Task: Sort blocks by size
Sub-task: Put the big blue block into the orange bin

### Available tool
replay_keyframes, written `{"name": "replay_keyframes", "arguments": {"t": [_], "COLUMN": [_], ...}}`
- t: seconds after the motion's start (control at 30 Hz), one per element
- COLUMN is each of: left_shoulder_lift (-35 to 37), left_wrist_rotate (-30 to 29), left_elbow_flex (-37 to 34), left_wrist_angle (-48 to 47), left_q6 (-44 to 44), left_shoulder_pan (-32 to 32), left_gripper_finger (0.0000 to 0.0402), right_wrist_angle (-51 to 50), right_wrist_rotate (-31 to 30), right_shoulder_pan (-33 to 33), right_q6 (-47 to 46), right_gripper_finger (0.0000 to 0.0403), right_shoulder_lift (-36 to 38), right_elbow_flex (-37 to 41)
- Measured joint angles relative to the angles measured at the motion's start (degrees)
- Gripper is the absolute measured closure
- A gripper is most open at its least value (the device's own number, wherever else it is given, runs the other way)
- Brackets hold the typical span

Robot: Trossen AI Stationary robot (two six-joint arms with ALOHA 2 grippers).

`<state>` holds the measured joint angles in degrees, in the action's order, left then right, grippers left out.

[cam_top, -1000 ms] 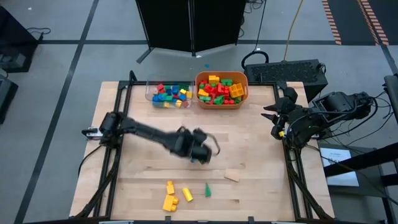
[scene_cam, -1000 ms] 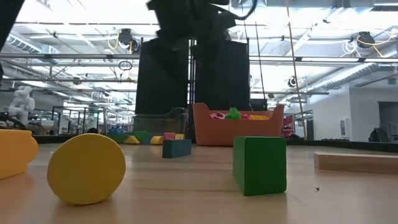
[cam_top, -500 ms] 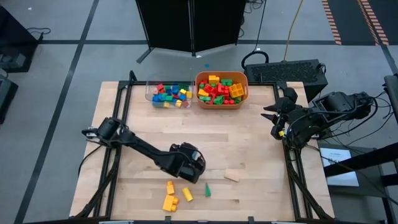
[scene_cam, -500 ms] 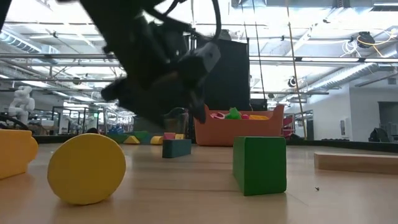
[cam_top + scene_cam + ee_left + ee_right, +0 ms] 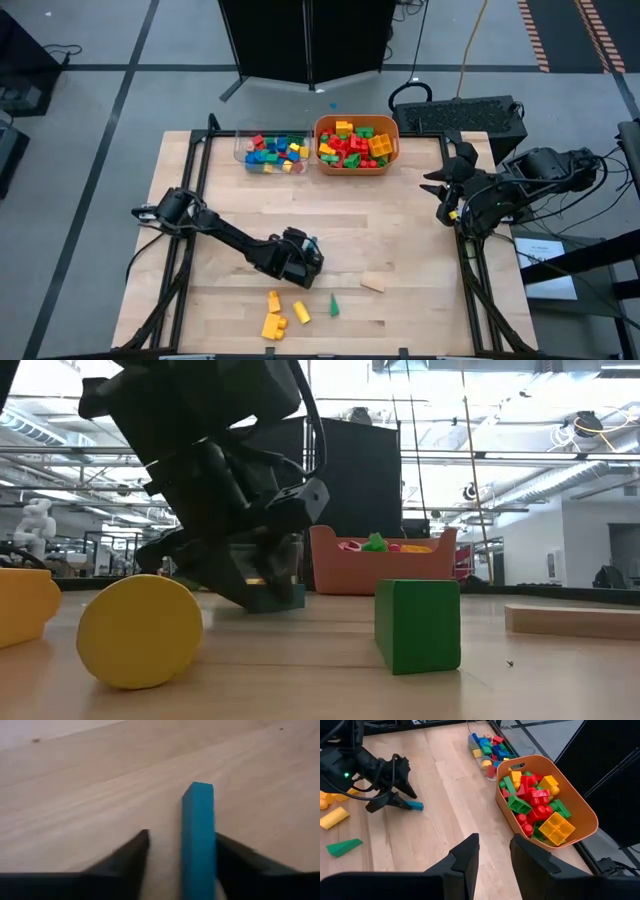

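The left hand (image 5: 180,865) straddled a flat blue plastic block (image 5: 198,837) on the wooden table (image 5: 400,220), fingers not yet pinching; several yellow and green blocks (image 5: 285,312) remained unsorted.

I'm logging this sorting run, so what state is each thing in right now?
Left gripper: down at the table, fingers either side of the blue block, one touching, the other apart.
Blue block: on the table, not lifted.
Right gripper: waiting at the right edge, empty.
Orange tub: filled with blocks.
Clear tray: holds small blocks.
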<state>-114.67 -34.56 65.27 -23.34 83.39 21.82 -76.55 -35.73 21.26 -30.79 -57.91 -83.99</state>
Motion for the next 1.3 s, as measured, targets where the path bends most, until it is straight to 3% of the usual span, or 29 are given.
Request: {"name": "replay_keyframes", "arguments": {"t": [0.13,0.2,0.47,0.6,0.77,0.93,1.13,1.3], "left_shoulder_lift": [-0.3,-0.3,2.1,6.5,10.3,10.5,8.9,7.5], "left_wrist_rotate": [0.9,1.2,1.3,-1.1,-1.4,4.8,16.6,22.7], "left_elbow_flex": [-0.1,-0.1,2.0,4.6,9.2,13.8,16.0,16.0], "left_wrist_angle": [4.1,6.5,9.7,10.0,13.6,16.9,17.6,16.8], "left_q6": [1.1,1.9,-2.6,-16.3,-39.4,-54.3,-58.0,-60.0], "left_shoulder_pan": [-0.2,-0.2,-2.5,-7.6,-19.7,-32.6,-44.8,-48.1], "left_gripper_finger": [0.0326,0.0361,0.0361,0.0361,0.0361,0.0361,0.0361,0.0361], "right_wrist_angle": [-0.1,-0.1,-0.3,-0.3,0.0,0.0,0.0,-0.2], "right_wrist_rotate": [-0.2,-0.2,-0.2,-0.8,-2.2,-2.3,-2.3,-2.3], "right_shoulder_pan": [0.0,0.0,0.0,0.0,0.0,0.0,0.0,0.0], "right_q6": [0.2,0.3,0.4,0.4,0.4,0.4,0.4,1.0], "right_gripper_finger": [0.0298,0.0298,0.0298,0.0298,0.0298,0.0298,0.0298,0.0298], "right_shoulder_lift": [0.0,0.0,0.0,0.0,0.0,0.0,0.0,0.0], "right_elbow_flex": [0.0,0.0,0.0,0.0,0.0,0.0,0.0,0.0]}}
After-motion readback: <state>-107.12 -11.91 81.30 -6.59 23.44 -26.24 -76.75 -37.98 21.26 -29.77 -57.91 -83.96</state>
